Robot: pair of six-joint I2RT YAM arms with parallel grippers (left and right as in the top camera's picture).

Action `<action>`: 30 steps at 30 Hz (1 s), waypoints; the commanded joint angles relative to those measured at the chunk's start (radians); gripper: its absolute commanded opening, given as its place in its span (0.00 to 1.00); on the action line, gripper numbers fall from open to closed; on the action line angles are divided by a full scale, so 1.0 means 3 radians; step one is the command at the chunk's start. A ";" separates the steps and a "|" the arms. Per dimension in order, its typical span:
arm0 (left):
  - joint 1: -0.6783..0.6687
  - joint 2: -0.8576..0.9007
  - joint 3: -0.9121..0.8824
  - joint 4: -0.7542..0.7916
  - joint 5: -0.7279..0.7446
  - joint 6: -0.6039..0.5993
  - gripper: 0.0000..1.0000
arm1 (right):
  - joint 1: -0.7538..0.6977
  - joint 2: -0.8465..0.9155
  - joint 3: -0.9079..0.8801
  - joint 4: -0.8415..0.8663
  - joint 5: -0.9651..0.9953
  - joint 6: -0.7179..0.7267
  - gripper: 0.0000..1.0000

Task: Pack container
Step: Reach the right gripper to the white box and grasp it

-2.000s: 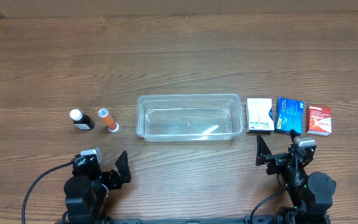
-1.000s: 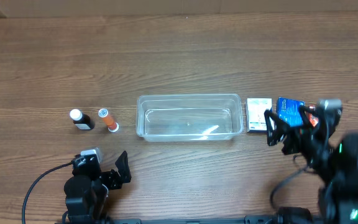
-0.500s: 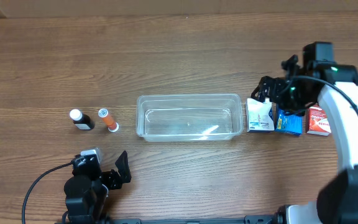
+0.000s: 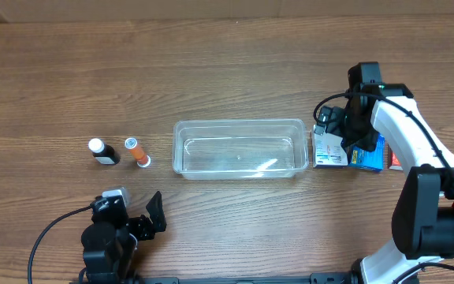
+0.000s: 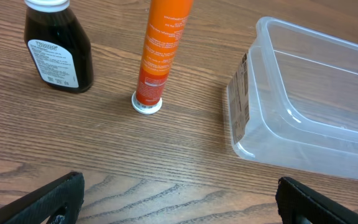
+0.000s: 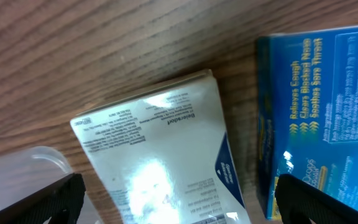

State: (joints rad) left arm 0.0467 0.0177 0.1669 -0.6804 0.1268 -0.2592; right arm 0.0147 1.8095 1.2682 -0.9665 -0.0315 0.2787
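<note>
White carton (image 6: 160, 155) now sits between the wide-open, empty jaws of the right gripper (image 6: 179, 202), which has swung out from its rest in the last second, so the first pick looks about to begin. The left gripper (image 5: 179, 199) is open and idle. Just left of the carton, touching or nearly so, the clear container (image 4: 178, 150) lies mid-table (image 4: 227, 63), mouth up, its long axis running left to right.

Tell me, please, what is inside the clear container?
Nothing: the container looks empty, and only the wooden table shows through its bottom. Nothing covers its inside from overhead.
</note>
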 commanded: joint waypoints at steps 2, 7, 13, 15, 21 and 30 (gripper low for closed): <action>0.0018 -0.0031 -0.0020 0.0014 -0.0023 -0.0033 1.00 | 0.0010 0.0008 -0.0259 0.0201 -0.0175 -0.0170 1.00; 0.0018 -0.0031 -0.0020 0.0014 -0.0023 -0.0033 1.00 | 0.0010 0.0008 -0.0304 0.0242 -0.0259 -0.0411 1.00; 0.0018 -0.0031 -0.0020 0.0014 -0.0023 -0.0033 1.00 | 0.0011 0.0014 -0.0369 0.0308 -0.0249 -0.0394 1.00; 0.0018 -0.0031 -0.0020 0.0014 -0.0023 -0.0033 1.00 | 0.0017 0.0017 -0.0467 0.0389 -0.0247 -0.0351 1.00; 0.0018 -0.0031 -0.0020 0.0014 -0.0023 -0.0034 1.00 | 0.0017 0.0019 -0.0516 0.0427 -0.0078 -0.0192 0.86; 0.0018 -0.0031 -0.0020 0.0014 -0.0023 -0.0033 1.00 | 0.0017 -0.0080 0.0183 -0.0144 -0.0036 -0.0130 0.59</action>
State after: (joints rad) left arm 0.0467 0.0177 0.1669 -0.6800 0.1268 -0.2592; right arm 0.0147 1.8095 1.2011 -0.9657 -0.0536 0.2352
